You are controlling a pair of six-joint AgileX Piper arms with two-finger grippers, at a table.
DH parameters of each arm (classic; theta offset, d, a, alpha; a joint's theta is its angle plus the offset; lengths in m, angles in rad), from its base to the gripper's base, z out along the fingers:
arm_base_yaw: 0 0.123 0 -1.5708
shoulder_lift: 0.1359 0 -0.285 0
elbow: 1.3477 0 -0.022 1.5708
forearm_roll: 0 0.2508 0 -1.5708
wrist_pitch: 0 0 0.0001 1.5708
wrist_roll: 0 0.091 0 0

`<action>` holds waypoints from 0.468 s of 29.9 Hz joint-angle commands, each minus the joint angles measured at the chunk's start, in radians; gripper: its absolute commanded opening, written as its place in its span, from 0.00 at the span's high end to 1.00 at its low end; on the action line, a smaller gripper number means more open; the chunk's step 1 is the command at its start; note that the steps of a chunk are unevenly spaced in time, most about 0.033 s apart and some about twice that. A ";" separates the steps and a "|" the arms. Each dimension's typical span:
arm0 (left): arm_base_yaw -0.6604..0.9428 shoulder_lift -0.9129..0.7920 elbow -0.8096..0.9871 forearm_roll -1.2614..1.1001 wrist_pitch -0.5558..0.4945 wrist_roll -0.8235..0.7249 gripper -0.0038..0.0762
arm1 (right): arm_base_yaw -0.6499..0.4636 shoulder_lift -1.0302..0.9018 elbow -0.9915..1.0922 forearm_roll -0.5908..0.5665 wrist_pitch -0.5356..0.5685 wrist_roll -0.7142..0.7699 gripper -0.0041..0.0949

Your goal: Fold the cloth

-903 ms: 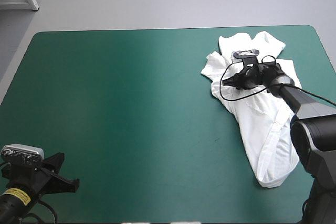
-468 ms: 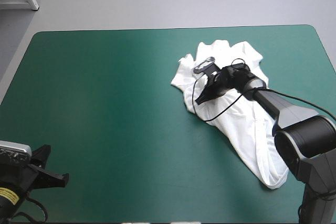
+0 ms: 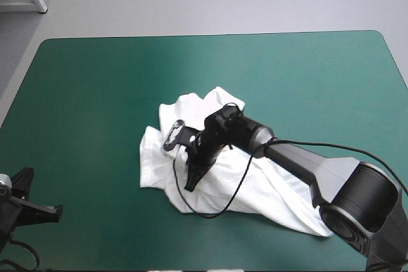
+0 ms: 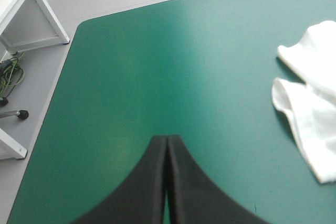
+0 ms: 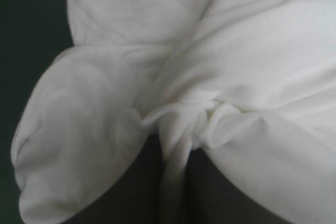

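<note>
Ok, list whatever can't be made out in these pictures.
1. High view: the middle of the T-shirt is hidden under the right gripper and its arm.
2. Right wrist view: the T-shirt fills the picture, so its outline is lost; bunched cloth covers the gripper's tips.
3. Left wrist view: the picture's edge cuts off most of the T-shirt.
4. High view: the left gripper is partly cut off at the corner.

We've got bare teal-green table cover free along the far side and whole left. The crumpled white T-shirt, with the black-fingered right gripper pinching it, blocks centre and near right.
</note>
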 commanded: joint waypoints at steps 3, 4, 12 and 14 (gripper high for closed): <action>0.001 0.010 -0.031 0.009 -0.049 -0.010 0.96 | 0.177 -0.060 -0.061 0.004 -0.125 -0.029 0.98; 0.001 0.010 -0.031 0.009 -0.045 -0.010 0.96 | 0.204 -0.058 -0.063 -0.011 -0.163 -0.029 0.98; 0.001 0.010 -0.025 0.010 0.007 -0.010 0.96 | 0.254 -0.052 -0.107 -0.017 -0.292 0.034 0.35; 0.001 0.010 -0.025 0.010 0.007 -0.010 0.96 | 0.254 -0.054 -0.126 -0.054 -0.291 0.103 0.22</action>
